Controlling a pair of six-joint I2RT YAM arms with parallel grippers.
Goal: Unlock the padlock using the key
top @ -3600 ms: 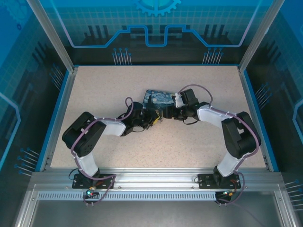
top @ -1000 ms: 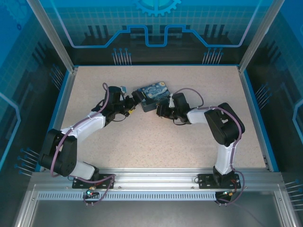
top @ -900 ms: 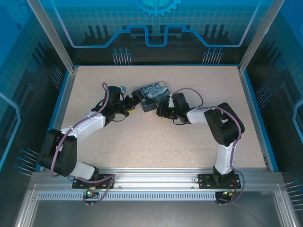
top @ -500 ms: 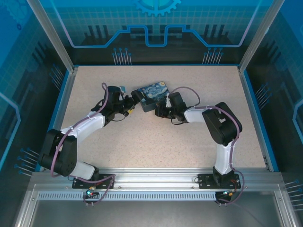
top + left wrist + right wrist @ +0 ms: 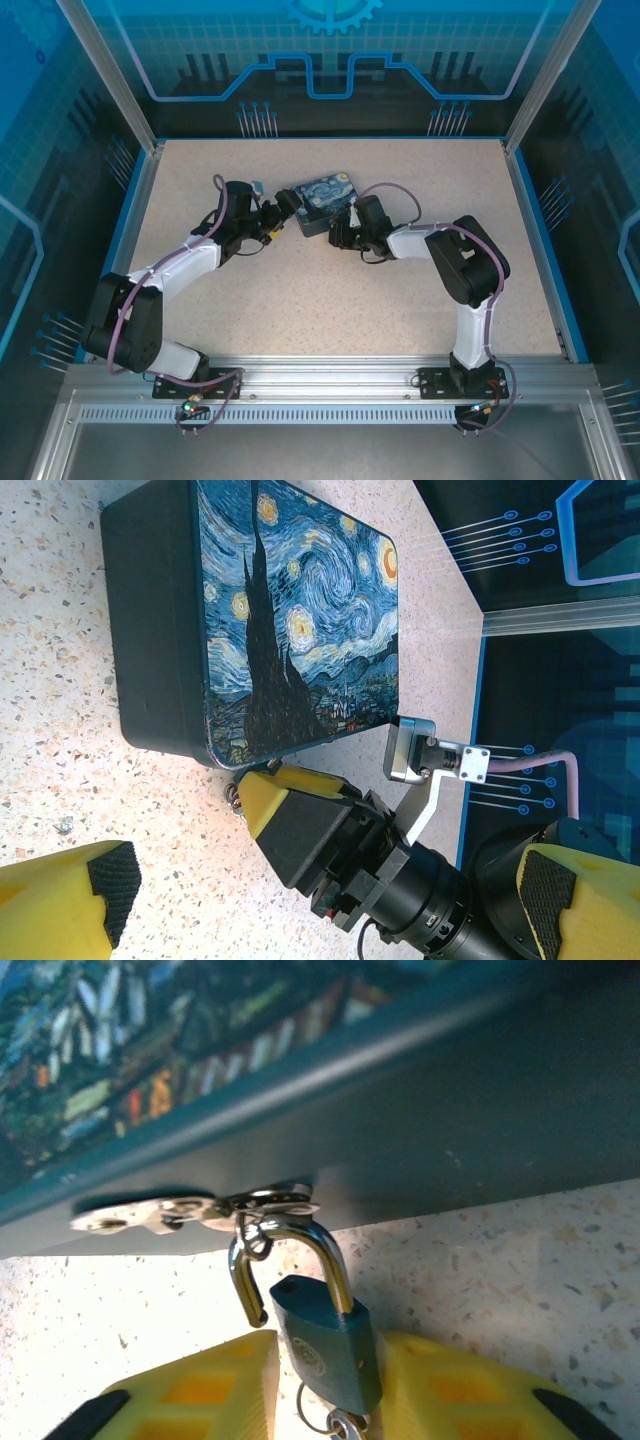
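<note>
Table [image 5: 330, 290]: speckled light surface. It carries the box and both arm ends.

Box [image 5: 300, 630]: dark, rectangular, with a swirled blue-and-yellow painting print on the lid. It rests flat on the table, just ahead of the left fingers and directly above the right fingers as the right wrist camera sees them.

Left gripper [image 5: 283, 208]: released. The two yellow fingers [image 5: 100, 880] stand wide apart with nothing between the pads. They are near one side wall of the box but not touching it. The right gripper's head lies in the gap ahead of them.

Right gripper [image 5: 325, 1350]: closing on the padlock body. One yellow finger [image 5: 200, 1390] stands on each side of the body. The fingertips sit close under the front wall of the box.

Hasp [image 5: 180, 1208]: a small bright metal plate on the box's front wall, just beyond the right fingertips.

Padlock [image 5: 325, 1335]: teal-grey body, upright between the right fingers, with the upper part projecting past the fingertips.

Shackle [image 5: 300, 1235]: silver and hooked through the hasp loop. One leg stays seated in the body. The other leg is out of its hole, with its free end hanging clear beside the body.

Key [image 5: 340, 1425]: a small metal part with a ring at the base of the padlock body, between the right fingers. The frame edge cuts it off, so how far it is inserted cannot be told.
</note>
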